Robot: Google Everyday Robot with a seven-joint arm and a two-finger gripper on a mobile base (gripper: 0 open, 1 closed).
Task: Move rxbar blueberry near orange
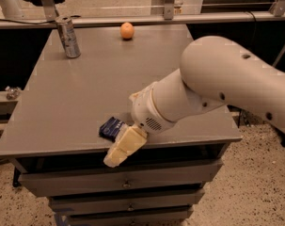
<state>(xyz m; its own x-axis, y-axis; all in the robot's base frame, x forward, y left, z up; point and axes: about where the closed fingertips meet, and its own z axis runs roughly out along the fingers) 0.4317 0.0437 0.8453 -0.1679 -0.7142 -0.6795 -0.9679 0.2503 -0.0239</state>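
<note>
Right now gripper (119,149) overlaps rxbar blueberry (110,127) at table (85,88) front edge; not holding it, though whether gripper is open is unclear. Best pinch across its width, lift clear, carry toward orange (127,30).

Grey table (62,102) with drawers (85,181) stands on speckled floor (259,192).

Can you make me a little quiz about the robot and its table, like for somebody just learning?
1. True or false: the orange sits at the far edge of the table, far from the rxbar blueberry.
2. Where is the gripper? A) touching the orange B) at the front edge, right by the bar C) under the table
3. Fill in: the silver can is standing ____.
Key: 1 true; 2 B; 3 upright.
</note>
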